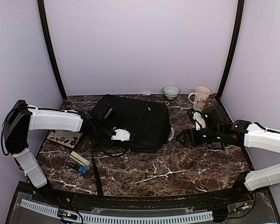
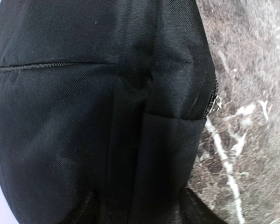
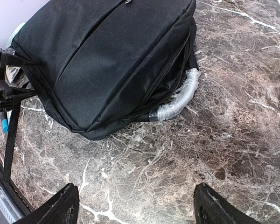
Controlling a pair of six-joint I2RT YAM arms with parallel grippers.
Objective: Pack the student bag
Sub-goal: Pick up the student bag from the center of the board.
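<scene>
The student bag (image 1: 140, 119) lies flat on the marble table, black, with its silvery-grey loop handle (image 3: 179, 100) at its right end. My left gripper (image 1: 116, 136) is at the bag's near left edge. In the left wrist view black fabric (image 2: 84, 116) fills the frame, and a fold of it runs between the two fingertips (image 2: 84, 212), but the left gripper (image 2: 140, 212) is not shut on the bag. My right gripper (image 1: 182, 137) hovers to the right of the bag. It (image 3: 137, 210) stands open over bare marble, short of the loop handle.
A patterned card (image 1: 64, 136), a pale stick (image 1: 79, 158) and a blue-tipped item (image 1: 80, 168) lie left of the bag. A small bowl (image 1: 171, 91) and a mug (image 1: 200, 98) stand at the back right. A long strap (image 1: 97, 172) trails toward the near edge.
</scene>
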